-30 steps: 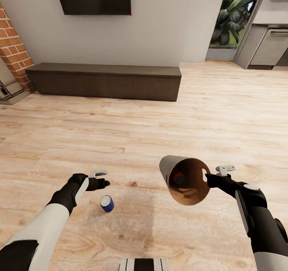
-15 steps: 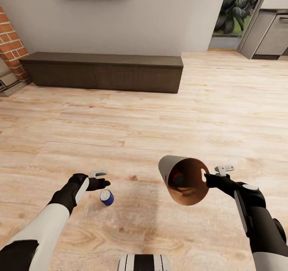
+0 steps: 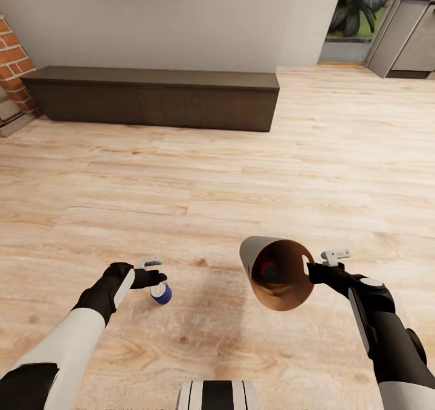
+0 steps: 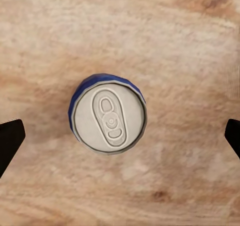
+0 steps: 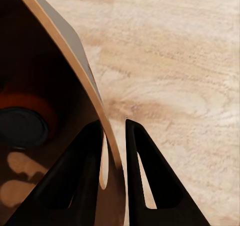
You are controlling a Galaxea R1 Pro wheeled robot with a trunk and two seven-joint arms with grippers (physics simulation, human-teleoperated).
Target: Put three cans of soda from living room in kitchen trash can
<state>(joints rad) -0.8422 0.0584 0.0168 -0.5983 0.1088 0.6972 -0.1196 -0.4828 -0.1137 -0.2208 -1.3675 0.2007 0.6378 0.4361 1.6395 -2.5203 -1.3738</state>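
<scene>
Plank floor (image 3: 181,192); left gripper (image 3: 154,271) spread above blue can (image 4: 108,113).

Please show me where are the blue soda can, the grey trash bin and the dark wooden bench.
blue soda can (image 4: 109,115): left wrist view, on its silver top.
grey trash bin (image 3: 257,254): head view, on its grey outer wall.
dark wooden bench (image 3: 151,98): head view, on its front face.

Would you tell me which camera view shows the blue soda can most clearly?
The left wrist view: the blue soda can stands upright, silver top facing the camera, between open fingertips. In the head view it is small, partly covered by the left gripper.
</scene>
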